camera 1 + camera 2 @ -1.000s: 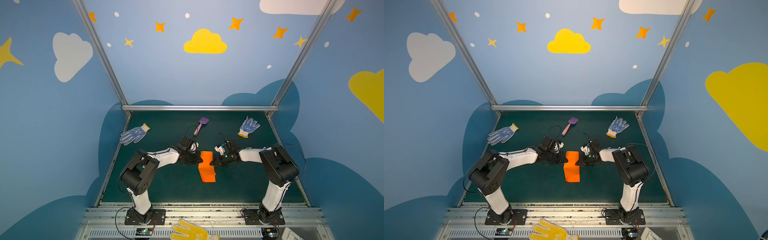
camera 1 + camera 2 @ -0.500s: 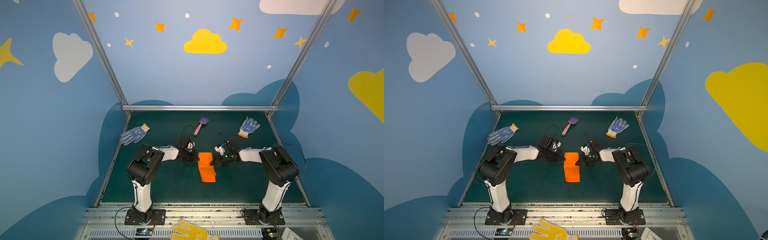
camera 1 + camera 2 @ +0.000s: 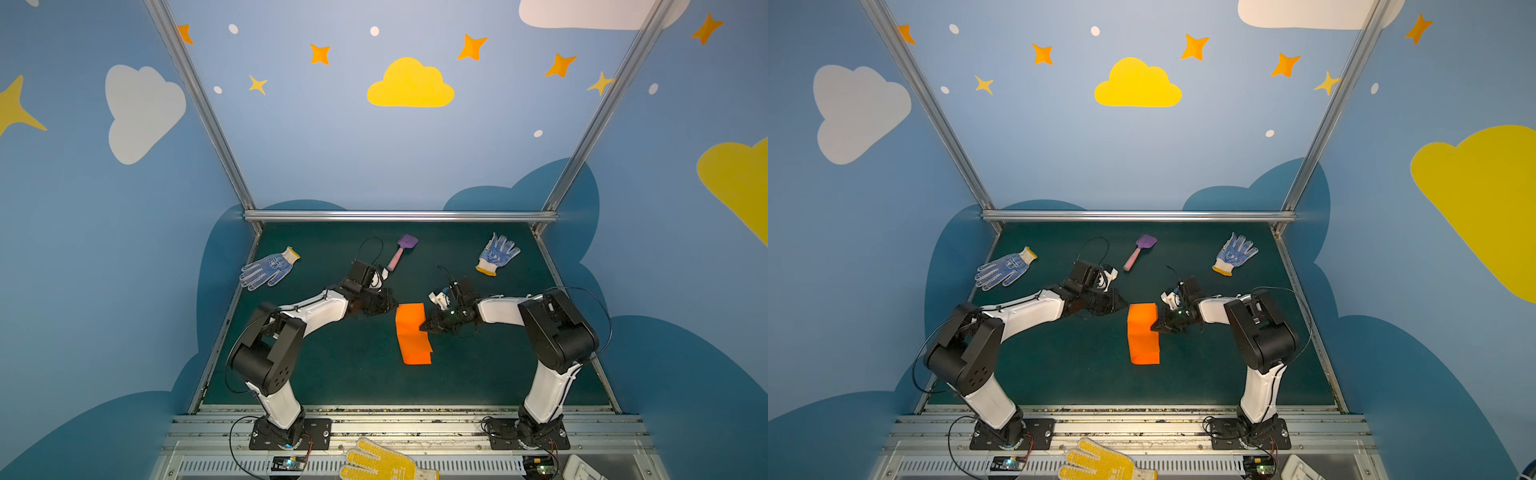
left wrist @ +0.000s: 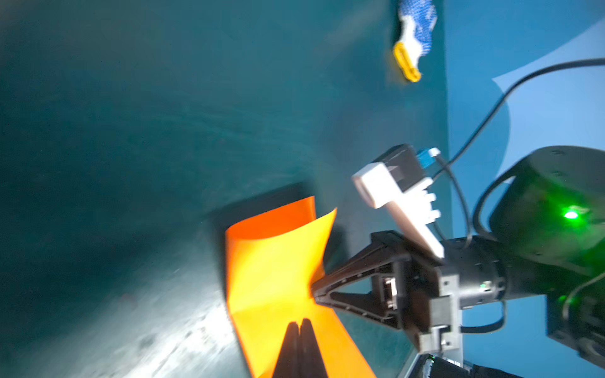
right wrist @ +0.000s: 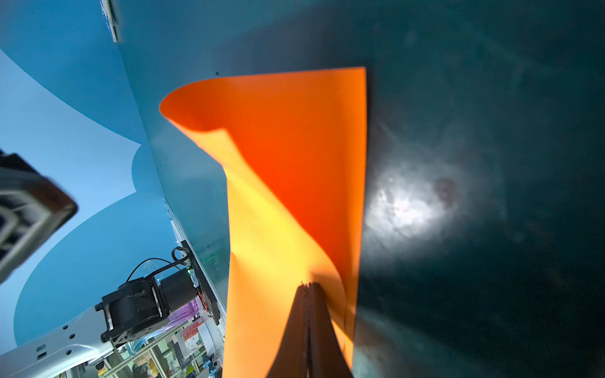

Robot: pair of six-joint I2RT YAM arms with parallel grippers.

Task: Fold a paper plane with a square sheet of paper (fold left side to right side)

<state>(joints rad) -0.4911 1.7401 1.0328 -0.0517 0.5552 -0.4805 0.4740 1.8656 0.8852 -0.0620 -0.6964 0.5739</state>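
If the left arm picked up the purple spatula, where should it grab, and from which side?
Probably the pink handle, mid-length, from straight above, pinching across its width: the spatula lies flat on the mat, its handle slim, its purple head broad.

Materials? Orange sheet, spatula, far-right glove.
Square sheet of paper: thin paper, matte to slightly satin. It curls without cracking, and light glows through it in the wrist views.
Spatula: probably plastic or silicone, with smooth solid colours. It is too small to be sure.
Glove: white knit fabric with blue grip dots and a yellow cuff.
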